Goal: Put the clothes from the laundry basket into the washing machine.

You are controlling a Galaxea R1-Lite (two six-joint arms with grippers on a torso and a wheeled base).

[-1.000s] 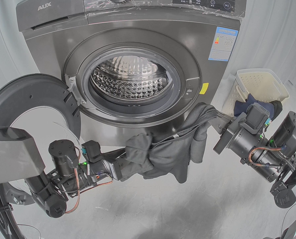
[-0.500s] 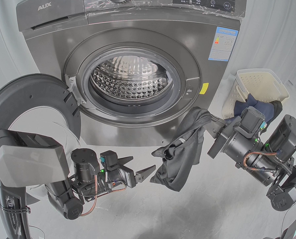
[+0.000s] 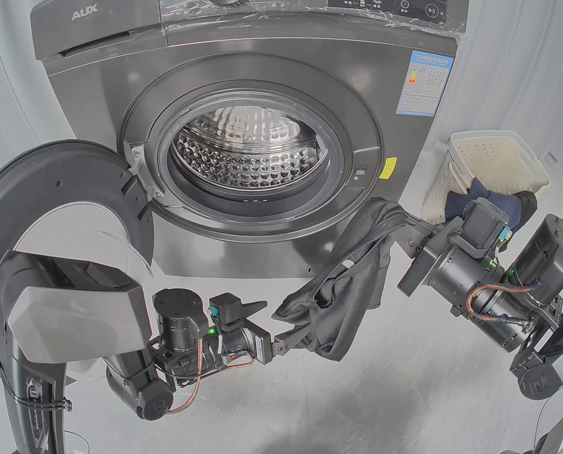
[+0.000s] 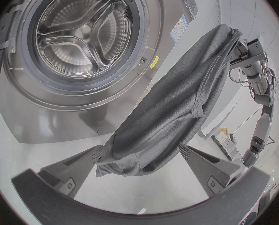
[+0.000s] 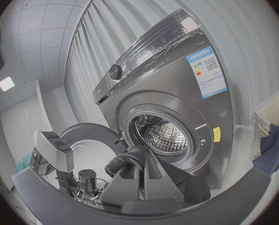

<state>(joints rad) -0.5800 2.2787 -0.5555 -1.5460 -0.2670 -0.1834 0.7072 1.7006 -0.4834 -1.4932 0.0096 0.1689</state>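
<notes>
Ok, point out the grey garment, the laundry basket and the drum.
grey garment (image 3: 357,285), head view, middle of the hanging cloth.
laundry basket (image 3: 492,159), head view, inner back wall.
drum (image 3: 250,159), head view, perforated wall.

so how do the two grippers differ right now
The right gripper is shut on the grey garment at its upper end; the left gripper is open, fingers spread either side of the garment's lower end. The right gripper sits higher, beside the laundry basket; the left gripper sits lower, nearer the floor. Both are at the same garment, in front of the washing machine.
</notes>
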